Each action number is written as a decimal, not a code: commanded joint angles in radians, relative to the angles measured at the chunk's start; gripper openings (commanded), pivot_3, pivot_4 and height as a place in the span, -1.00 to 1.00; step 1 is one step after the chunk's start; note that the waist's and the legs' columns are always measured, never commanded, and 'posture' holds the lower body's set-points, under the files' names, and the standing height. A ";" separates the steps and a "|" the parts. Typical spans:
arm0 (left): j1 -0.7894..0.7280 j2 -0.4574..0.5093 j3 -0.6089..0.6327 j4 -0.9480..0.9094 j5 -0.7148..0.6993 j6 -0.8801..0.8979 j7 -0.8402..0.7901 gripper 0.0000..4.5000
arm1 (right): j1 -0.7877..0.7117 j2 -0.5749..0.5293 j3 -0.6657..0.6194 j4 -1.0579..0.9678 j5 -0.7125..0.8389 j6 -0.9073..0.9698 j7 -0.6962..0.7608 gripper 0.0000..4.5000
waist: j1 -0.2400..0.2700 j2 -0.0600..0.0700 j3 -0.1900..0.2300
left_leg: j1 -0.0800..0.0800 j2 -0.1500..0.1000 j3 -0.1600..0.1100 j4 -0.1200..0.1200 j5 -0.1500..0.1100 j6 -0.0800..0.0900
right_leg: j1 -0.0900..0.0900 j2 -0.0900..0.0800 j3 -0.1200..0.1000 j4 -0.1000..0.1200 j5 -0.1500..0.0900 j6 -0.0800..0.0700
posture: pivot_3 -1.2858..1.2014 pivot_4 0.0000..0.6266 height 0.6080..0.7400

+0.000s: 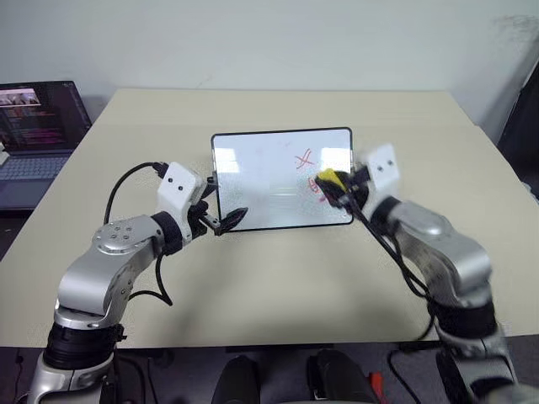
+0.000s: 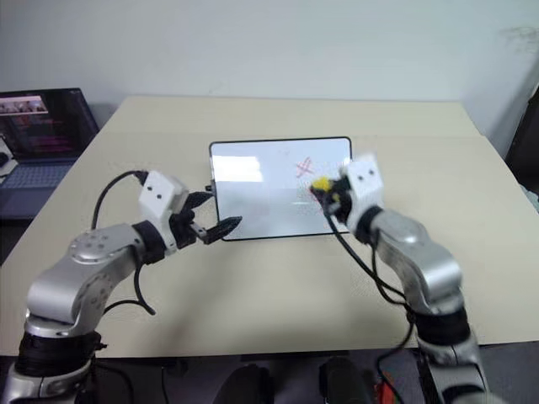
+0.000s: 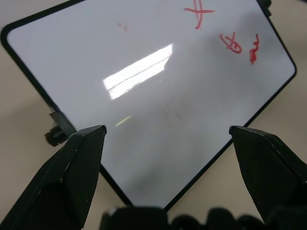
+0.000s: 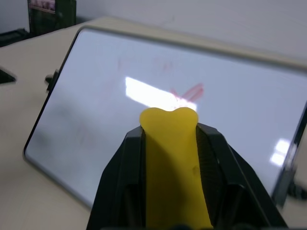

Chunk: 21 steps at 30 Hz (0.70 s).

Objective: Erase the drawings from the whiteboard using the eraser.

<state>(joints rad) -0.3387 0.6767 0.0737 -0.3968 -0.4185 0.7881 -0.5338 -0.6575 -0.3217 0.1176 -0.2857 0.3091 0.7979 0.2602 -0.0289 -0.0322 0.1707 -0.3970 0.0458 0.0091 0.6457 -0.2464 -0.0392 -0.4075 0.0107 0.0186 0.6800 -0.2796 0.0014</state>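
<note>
Right pincer [image 1: 335, 187] clamps the yellow eraser [image 1: 328, 179] over red drawings [image 1: 305, 159] at the whiteboard's [image 1: 261, 181] three o'clock; left pincer [image 1: 221, 210] gapes at its seven o'clock corner.

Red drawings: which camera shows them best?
Left wrist view: the drawings, a cross, loop and squiggle, sit unblocked on the whiteboard. In the eye views the right gripper with the eraser covers some; right wrist view shows the cross, blurred.
</note>
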 commanded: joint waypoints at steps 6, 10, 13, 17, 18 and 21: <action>-0.041 -0.017 -0.007 -0.009 0.011 -0.009 0.000 1.00 | -0.187 0.046 0.071 0.332 -0.147 -0.227 0.060 -0.51 | 0.001 0.000 0.000 | -0.003 0.000 0.001 0.000 -0.001 -0.001 | -0.002 -0.004 0.000 -0.001 0.000 -0.001 | 0.03 -0.52 1.00; -0.024 -0.005 0.002 -0.020 -0.035 -0.039 -0.084 1.00 | -0.227 0.034 0.079 0.481 -0.212 -0.326 0.083 -0.51 | 0.001 0.000 0.000 | -0.003 0.000 0.001 0.000 -0.001 -0.001 | -0.003 -0.004 0.000 -0.001 0.000 -0.001 | 0.03 -0.52 1.00; -0.017 0.008 0.011 -0.027 -0.061 -0.061 -0.136 1.00 | -0.231 0.033 0.081 0.539 -0.244 -0.369 0.103 -0.51 | 0.000 0.000 0.000 | -0.003 0.000 0.001 0.000 -0.001 -0.001 | -0.003 -0.004 0.000 0.000 0.000 -0.001 | 0.03 -0.52 1.00; -0.038 0.017 0.027 -0.003 -0.071 -0.079 -0.163 1.00 | -0.200 0.025 0.114 0.555 -0.275 -0.375 0.162 -0.51 | -0.001 0.000 0.000 | -0.002 0.001 0.001 0.000 -0.001 -0.001 | -0.003 -0.004 0.000 0.001 0.000 -0.001 | 0.03 -0.52 1.00; -0.046 0.018 0.029 0.006 -0.070 -0.082 -0.165 1.00 | -0.186 0.024 0.125 0.549 -0.276 -0.366 0.183 -0.51 | -0.001 0.000 0.000 | -0.002 0.001 0.001 0.000 -0.001 -0.001 | -0.003 -0.004 0.000 0.001 0.000 -0.001 | 0.03 -0.52 1.00; -0.060 0.020 0.030 0.023 -0.065 -0.087 -0.167 1.00 | -0.170 0.031 0.129 0.546 -0.285 -0.361 0.197 -0.51 | -0.001 -0.001 0.000 | -0.001 0.001 0.001 0.000 -0.001 -0.001 | -0.002 -0.004 0.000 0.001 0.000 -0.001 | 0.03 -0.52 1.00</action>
<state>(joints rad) -0.3802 0.6845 0.0784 -0.3710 -0.4821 0.7258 -0.6927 -0.8369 -0.2885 0.2394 0.2561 0.0435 0.4253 0.4486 -0.0298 -0.0327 0.1707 -0.3977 0.0465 0.0096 0.6459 -0.2474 -0.0406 -0.4092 0.0066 0.0186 0.6813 -0.2792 0.0002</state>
